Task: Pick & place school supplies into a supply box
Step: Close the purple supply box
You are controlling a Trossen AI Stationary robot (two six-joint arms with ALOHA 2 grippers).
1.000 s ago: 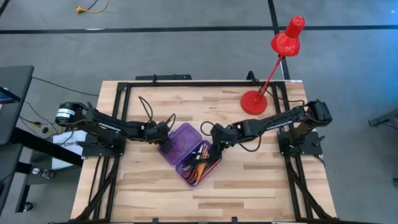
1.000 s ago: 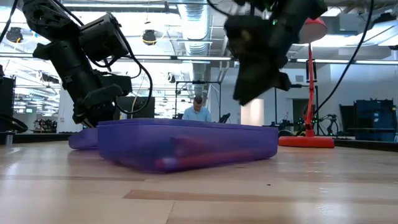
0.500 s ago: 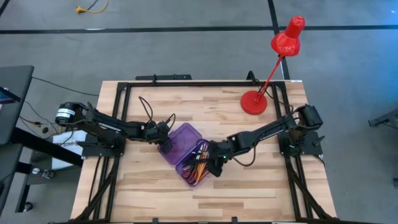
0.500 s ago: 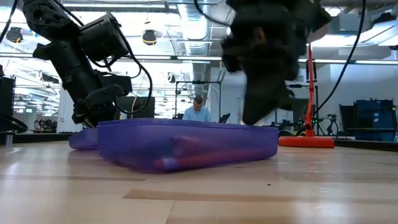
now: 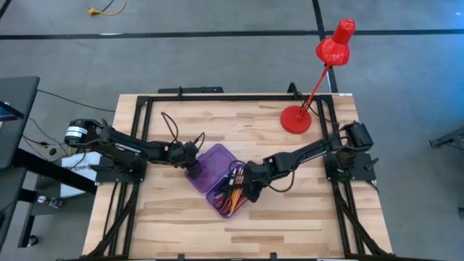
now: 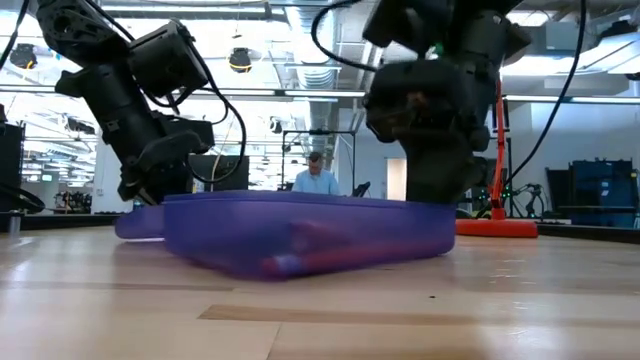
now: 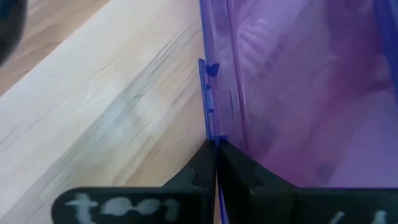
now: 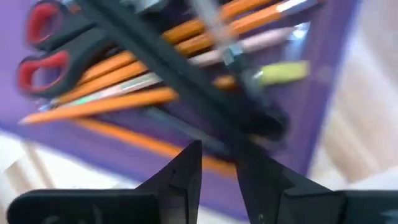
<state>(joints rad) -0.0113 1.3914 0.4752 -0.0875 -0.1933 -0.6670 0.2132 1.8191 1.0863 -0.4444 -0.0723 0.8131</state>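
Wood table bearing an open translucent purple pencil case, lid flat beside a tray holding orange pencils, red-handled scissors and a black ruler. Left gripper, fingers pressed together, pinches the lid's edge. Right gripper is lowered over the tray's right side, fingers slightly apart; whether they pinch anything cannot be told. A red desk lamp stands at the far right corner.

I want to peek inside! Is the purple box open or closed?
Open. The purple box has its lid lying flat beside it, and orange pencils and scissors show inside.
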